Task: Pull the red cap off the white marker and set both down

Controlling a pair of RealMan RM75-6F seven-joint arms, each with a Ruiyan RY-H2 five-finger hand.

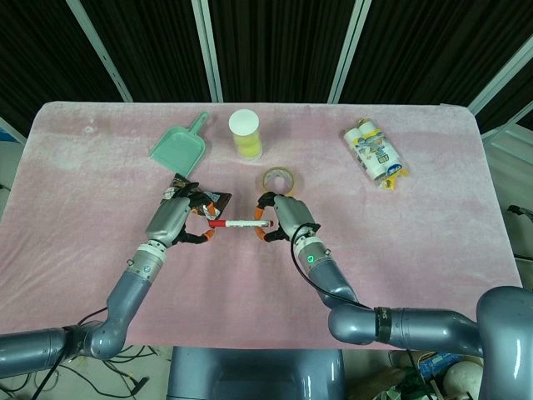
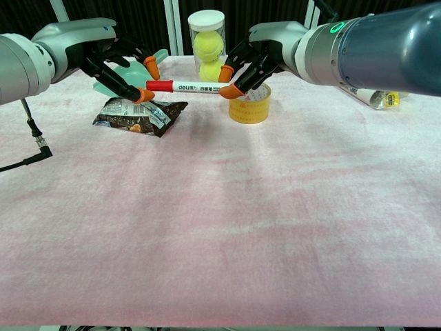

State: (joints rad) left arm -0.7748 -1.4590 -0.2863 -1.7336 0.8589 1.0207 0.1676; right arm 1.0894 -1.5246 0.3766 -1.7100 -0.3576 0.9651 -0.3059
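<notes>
The white marker (image 2: 196, 87) hangs level above the pink cloth, its red cap (image 2: 159, 85) still seated on its left end. My left hand (image 2: 117, 65) pinches the cap between orange fingertips. My right hand (image 2: 255, 63) grips the marker's right end. In the head view the white marker (image 1: 243, 223) spans the gap between the left hand (image 1: 179, 215) and the right hand (image 1: 281, 217), with the red cap (image 1: 218, 223) at the left hand's fingertips.
A dark snack packet (image 2: 138, 114) lies under the left hand. A yellow tape roll (image 2: 251, 109) sits behind the right hand. Further back stand a tennis-ball tube (image 2: 207, 43) and a green dustpan (image 1: 180, 147). A wrapped pack (image 1: 376, 153) lies far right.
</notes>
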